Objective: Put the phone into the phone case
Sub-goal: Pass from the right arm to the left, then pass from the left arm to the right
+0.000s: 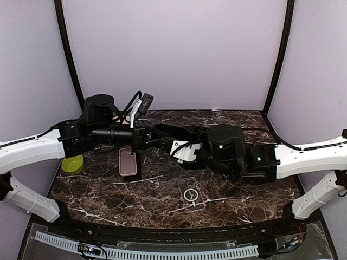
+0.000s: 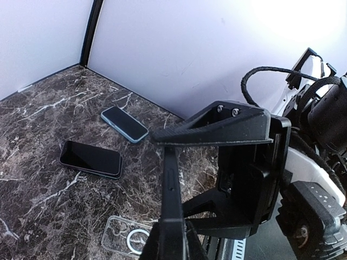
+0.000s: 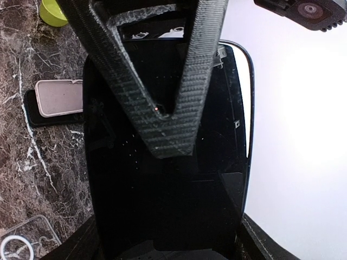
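Note:
A black phone [image 3: 162, 189] hangs in the air between both arms, above the table's middle. My right gripper [image 3: 168, 238] is opening across the phone's width, its screen facing that camera. My left gripper [image 2: 171, 225] is shut on the phone's thin edge [image 2: 171, 184], and its ribbed fingers [image 3: 124, 81] cross the phone's far end. In the top view the two grippers meet, the left gripper [image 1: 142, 136] beside the right gripper [image 1: 162, 131]. A clear phone case [image 1: 191, 193] with a white ring lies flat on the marble nearer the front, below the held phone and apart from it.
A pink case [image 1: 128, 161] rests on a dark slab left of centre. A green bowl [image 1: 72, 164] sits at the far left. Two more phones lie on the marble, one blue-edged [image 2: 124, 123] and one black [image 2: 90, 158]. Purple walls enclose the table.

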